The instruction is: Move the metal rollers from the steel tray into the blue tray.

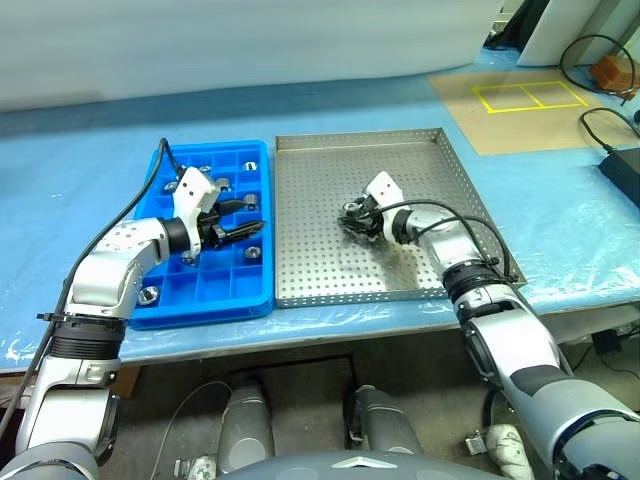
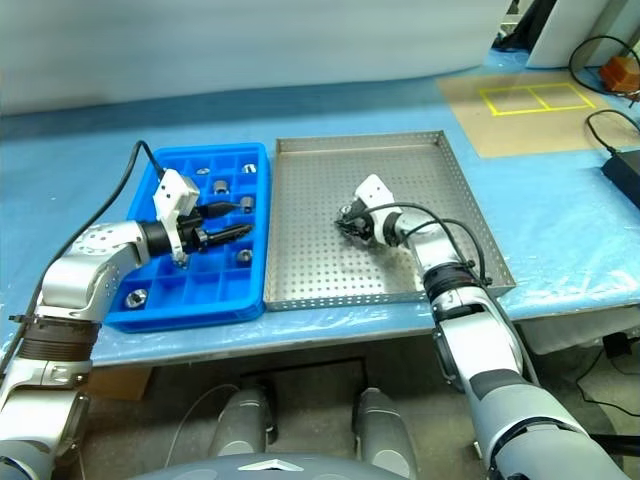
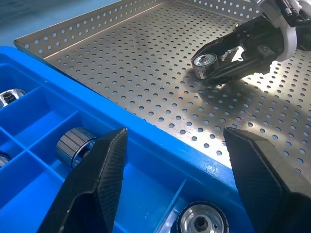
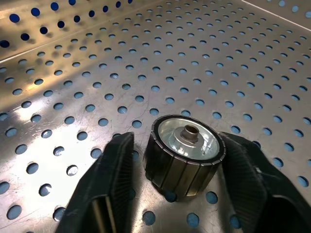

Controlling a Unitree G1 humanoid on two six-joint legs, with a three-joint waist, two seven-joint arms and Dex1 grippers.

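Observation:
The steel tray (image 1: 360, 140) lies right of the blue tray (image 1: 200, 305) on the table. One metal roller (image 4: 187, 150) stands on end on the perforated floor near the steel tray's middle. My right gripper (image 1: 352, 218) reaches in low from the right and is closing on this roller (image 3: 204, 65), one finger on each side. My left gripper (image 1: 258, 217) hovers open over the right half of the blue tray, pointing toward the steel tray, with nothing between its fingers (image 3: 97, 170). Several rollers (image 1: 252, 253) sit in separate cells of the blue tray, two of them (image 3: 73, 143) just under the left gripper.
A blue sheet covers the table (image 1: 80, 140). At the far right lie a brown board with yellow tape squares (image 1: 530, 97), black cables (image 1: 600, 125) and a dark device (image 1: 625, 170). The table's front edge runs just below both trays.

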